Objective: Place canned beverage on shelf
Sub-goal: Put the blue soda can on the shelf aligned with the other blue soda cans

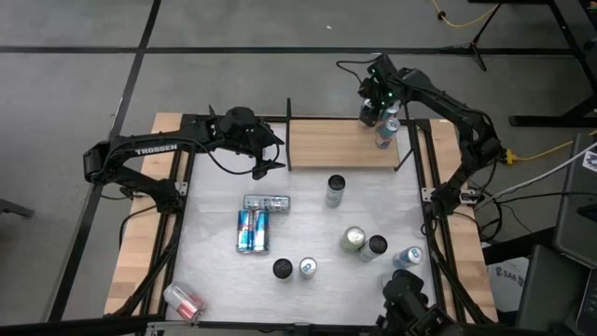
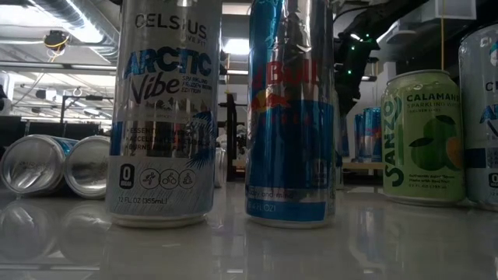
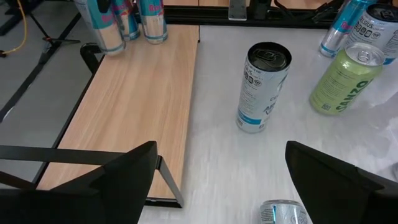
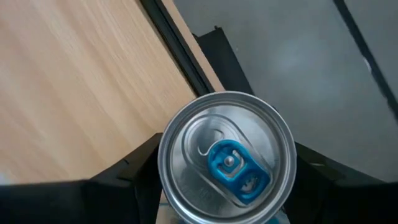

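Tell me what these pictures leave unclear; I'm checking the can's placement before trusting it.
- Right wrist view: the can in the right gripper hides its own base, so contact with the shelf is unclear.
- High view: the arm covers that corner; can count unclear.
- Low view: near cans block the shelf.

Dim low view, backlit cans (image 2: 289,109) dark, glossy table (image 2: 249,249) mirroring them, right wrist background blurred

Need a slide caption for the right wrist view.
Right claw gripping a silver aluminium can with a blue pull-tab over the light-brown wooden shelf board's end.
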{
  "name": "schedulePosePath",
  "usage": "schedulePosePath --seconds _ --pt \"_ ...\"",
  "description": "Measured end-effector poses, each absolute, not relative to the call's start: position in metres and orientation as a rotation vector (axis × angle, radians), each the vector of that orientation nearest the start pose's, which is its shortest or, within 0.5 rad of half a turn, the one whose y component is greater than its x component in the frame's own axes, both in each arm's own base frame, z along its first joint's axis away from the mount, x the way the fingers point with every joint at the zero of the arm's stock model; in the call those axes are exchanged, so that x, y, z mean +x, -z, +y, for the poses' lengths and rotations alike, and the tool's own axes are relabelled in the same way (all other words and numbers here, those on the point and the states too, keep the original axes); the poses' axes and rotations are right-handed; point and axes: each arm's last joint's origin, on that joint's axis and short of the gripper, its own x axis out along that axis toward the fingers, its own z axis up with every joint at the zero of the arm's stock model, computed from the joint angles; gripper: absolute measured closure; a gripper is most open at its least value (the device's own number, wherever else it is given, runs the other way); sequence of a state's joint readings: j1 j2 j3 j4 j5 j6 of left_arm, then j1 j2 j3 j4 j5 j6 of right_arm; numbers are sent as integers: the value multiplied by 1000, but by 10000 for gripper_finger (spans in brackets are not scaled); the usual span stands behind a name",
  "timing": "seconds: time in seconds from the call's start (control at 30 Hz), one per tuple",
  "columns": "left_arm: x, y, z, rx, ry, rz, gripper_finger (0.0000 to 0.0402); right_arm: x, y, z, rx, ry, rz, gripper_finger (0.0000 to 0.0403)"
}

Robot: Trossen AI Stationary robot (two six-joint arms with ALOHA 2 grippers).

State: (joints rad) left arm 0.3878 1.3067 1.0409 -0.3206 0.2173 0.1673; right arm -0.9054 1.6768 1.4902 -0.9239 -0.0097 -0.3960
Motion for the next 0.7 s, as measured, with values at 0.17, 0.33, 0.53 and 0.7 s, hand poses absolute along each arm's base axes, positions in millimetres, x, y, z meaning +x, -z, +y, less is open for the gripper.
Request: schedulePosePath --seconds 0.17,0.33,0.53,0.7 --pt "265 -299 101 -12 -118 572 56 212 -293 -269 213 606 1136 162" --pt "265 -299 101 -13 -118 572 56 212 -293 -269 252 635 1123 162" --pt "265 -299 101 -13 -118 572 56 212 -293 -269 312 676 1102 162" --pt "265 -299 101 -12 -118 572 56 211 -293 -270 345 750 1100 162"
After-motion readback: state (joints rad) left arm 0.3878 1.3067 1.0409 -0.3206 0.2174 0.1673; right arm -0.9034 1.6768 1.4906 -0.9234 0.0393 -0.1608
